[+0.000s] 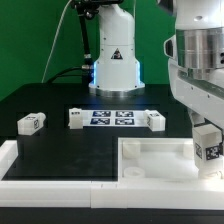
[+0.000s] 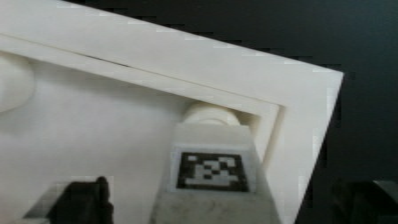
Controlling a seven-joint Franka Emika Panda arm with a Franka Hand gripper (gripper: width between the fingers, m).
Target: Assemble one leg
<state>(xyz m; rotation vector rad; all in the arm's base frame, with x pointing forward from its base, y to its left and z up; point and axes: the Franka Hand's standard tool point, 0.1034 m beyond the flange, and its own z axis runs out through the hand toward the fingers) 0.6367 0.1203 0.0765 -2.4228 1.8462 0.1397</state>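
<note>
Wrist view: the gripper (image 2: 217, 208) stands wide, its fingertips (image 2: 80, 200) on either side of the leg (image 2: 210, 165) and clear of it. Exterior view: the leg stands upright in the tray's (image 1: 155, 144) corner socket on the exterior view's right, directly under the gripper.

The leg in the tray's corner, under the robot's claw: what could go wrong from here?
1. The gripper is open, its fingers apart from the leg, so nothing holds the leg. Whether it is seated in the corner of the tray I cannot tell; if not, it might tip.
2. The fingers stand on both sides of the leg, so a skewed lift could brush it and knock it askew.
</note>
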